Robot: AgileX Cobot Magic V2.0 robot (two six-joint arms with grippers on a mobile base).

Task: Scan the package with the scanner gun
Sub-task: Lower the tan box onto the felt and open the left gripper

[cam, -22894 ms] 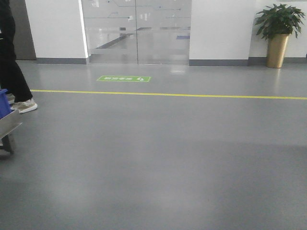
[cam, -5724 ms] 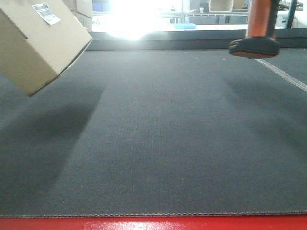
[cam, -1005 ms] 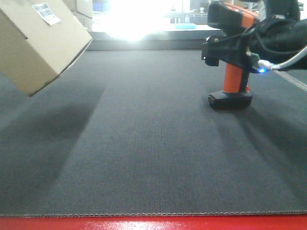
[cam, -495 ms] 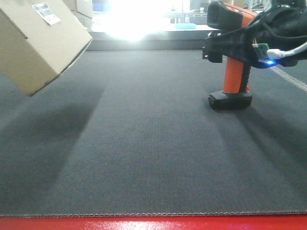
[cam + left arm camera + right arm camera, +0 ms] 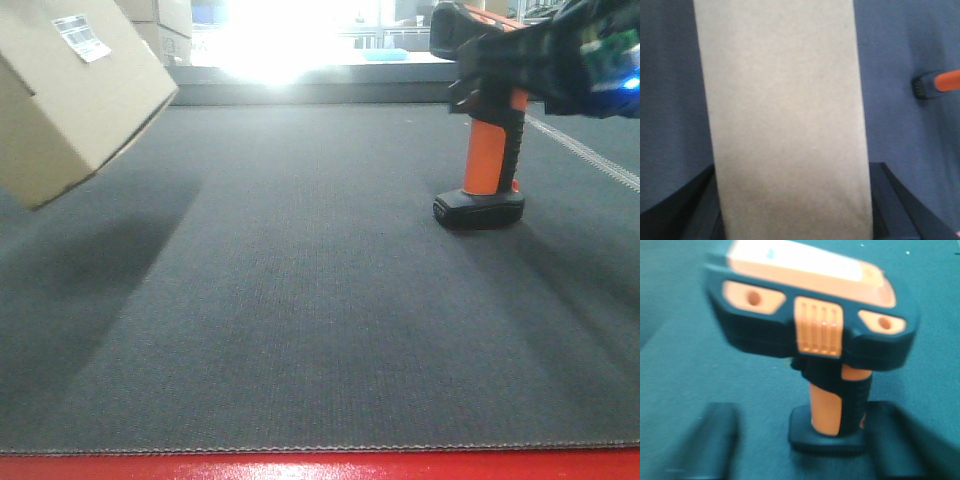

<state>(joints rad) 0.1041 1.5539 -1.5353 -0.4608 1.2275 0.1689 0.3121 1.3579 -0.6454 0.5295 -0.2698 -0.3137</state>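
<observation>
Between the left end effector's (image 5: 795,200) two dark fingers (image 5: 690,205) sits the box (image 5: 785,120), clamped at both sides; in the left wrist view its plain brown face fills the middle of the picture, with a finger at each lower corner. From the front view the box (image 5: 70,90) hangs tilted above the counter (image 5: 300,300), one corner lowest, not touching the dark mat, and a small white barcode label (image 5: 82,37) shows on its upper face. Its shadow lies on the mat below it.

Well to the right of that end effector, across a stretch of mat, stands the scanner (image 5: 482,130). It is upright on its flat black base, orange handle rising to a black head with an orange top. In the left wrist view only its base and a bit of orange handle (image 5: 935,85) show at the right edge.

The right end effector (image 5: 800,445) is spread wide, its blurred dark fingers (image 5: 715,440) standing apart on either side of the scanner's (image 5: 815,345) base and not touching it. The scanner sits just ahead of and between them, its head above the fingers. In the front view the right arm (image 5: 570,60) reaches in from the upper right at head height, a small blue light on it; it overlaps the scanner's head there, and whether it touches cannot be told.

Beyond the counter's far edge are bright glare and more cardboard boxes (image 5: 160,15) at the upper left.
</observation>
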